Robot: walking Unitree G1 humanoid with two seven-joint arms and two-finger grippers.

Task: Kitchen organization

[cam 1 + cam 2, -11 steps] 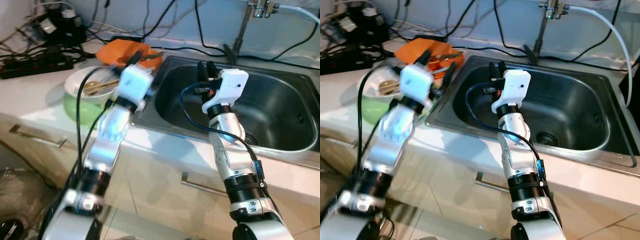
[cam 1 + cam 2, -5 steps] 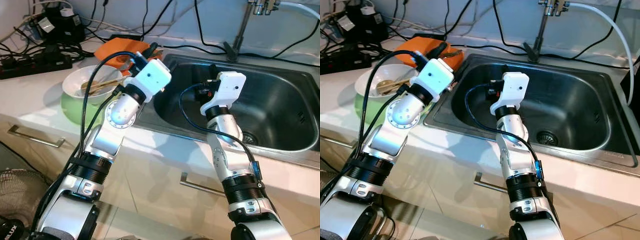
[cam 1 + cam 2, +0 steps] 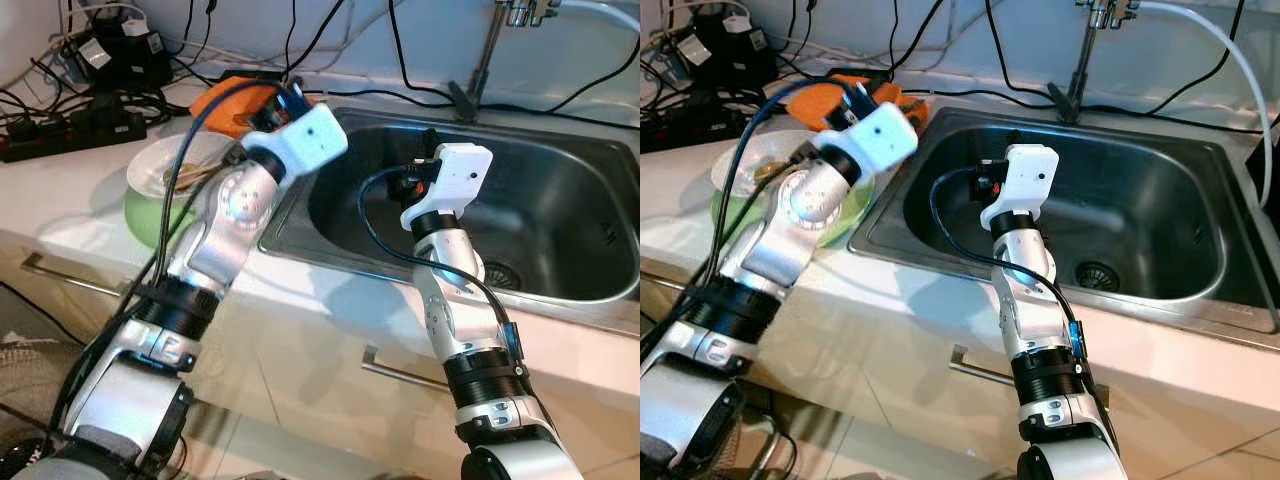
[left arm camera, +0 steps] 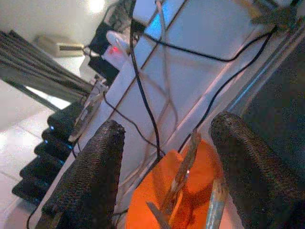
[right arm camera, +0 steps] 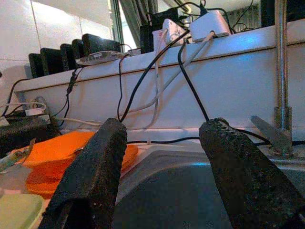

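My left gripper (image 3: pixel 292 96) hovers open over the stacked orange plates (image 3: pixel 232 108) at the back of the counter, left of the sink. In the left wrist view its fingers (image 4: pixel 90 176) frame the orange plate (image 4: pixel 190 181) and the metal utensils (image 4: pixel 183 169) lying on it, with nothing between them. A white bowl (image 3: pixel 165 172) with wooden utensils sits in a green bowl (image 3: pixel 148 215) under the left forearm. My right gripper (image 3: pixel 427 158) stands open above the steel sink (image 3: pixel 560 235), holding nothing. The right wrist view looks past its fingers (image 5: pixel 93 176) at the orange plates (image 5: pixel 52 155).
A faucet (image 3: pixel 485 50) rises behind the sink. Black cables (image 3: pixel 400 95) trail along the back ledge. Power strips and chargers (image 3: pixel 75 120) crowd the counter's back left. Cabinet drawers with metal handles (image 3: pixel 400 372) lie below the counter edge.
My left arm has swung level from over the white bowl toward the back, bringing its gripper over the orange plates. My right gripper has dipped slightly and otherwise holds still.
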